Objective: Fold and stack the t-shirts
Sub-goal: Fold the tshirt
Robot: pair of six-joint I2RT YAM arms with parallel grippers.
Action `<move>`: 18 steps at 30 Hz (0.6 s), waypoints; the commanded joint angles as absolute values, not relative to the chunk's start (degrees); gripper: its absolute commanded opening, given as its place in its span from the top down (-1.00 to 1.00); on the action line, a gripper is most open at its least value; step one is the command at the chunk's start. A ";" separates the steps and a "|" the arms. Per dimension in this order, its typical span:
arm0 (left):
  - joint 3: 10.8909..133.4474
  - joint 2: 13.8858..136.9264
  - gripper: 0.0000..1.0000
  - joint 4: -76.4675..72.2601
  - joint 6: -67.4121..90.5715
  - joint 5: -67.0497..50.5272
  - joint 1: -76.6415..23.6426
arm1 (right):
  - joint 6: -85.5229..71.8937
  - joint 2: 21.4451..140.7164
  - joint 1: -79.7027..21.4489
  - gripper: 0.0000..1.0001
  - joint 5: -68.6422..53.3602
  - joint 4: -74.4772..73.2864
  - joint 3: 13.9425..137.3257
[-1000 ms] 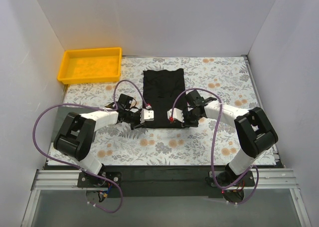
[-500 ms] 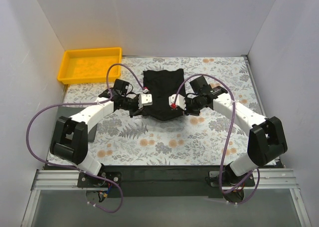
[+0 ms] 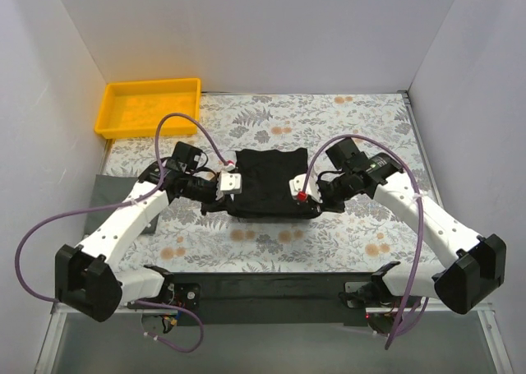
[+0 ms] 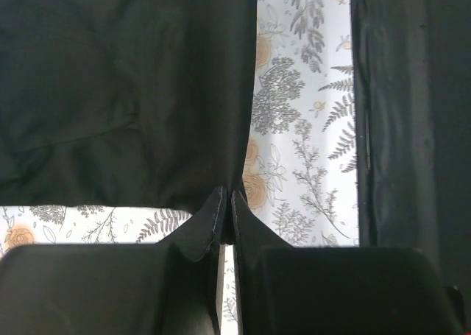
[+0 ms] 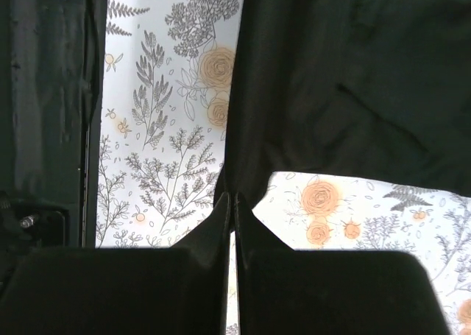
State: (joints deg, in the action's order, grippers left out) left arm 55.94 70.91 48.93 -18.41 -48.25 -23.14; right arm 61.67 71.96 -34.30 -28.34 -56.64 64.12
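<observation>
Midway through a fold, my left pincer (image 4: 227, 206) and right pincer (image 5: 232, 205) each clamp the t-shirt (image 3: 267, 175). Next, I judge: lay its edge down squarely.

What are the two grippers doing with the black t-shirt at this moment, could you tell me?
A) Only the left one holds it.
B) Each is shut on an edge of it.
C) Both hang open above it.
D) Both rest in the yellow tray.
B: the wrist views show the left gripper and the right gripper each closed on cloth of the t-shirt.
</observation>
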 commanded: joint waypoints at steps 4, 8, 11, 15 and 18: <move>62.83 71.08 1.00 54.05 -17.22 -46.59 -22.77 | 64.86 75.57 -34.02 0.97 -29.53 -65.65 74.34; 69.42 78.38 1.00 52.65 -17.23 -48.07 -20.40 | 68.29 82.68 -31.47 0.97 -29.44 -65.65 79.35; 73.90 84.18 1.00 50.11 -17.32 -49.39 -18.11 | 70.66 88.13 -28.75 0.97 -29.53 -65.65 84.35; 80.49 92.62 1.00 50.01 -18.71 -49.83 -16.00 | 72.94 95.43 -26.81 0.97 -29.53 -65.74 91.13; 86.91 99.91 1.00 50.01 -18.98 -50.80 -14.33 | 75.32 102.11 -25.32 0.97 -28.83 -65.74 96.56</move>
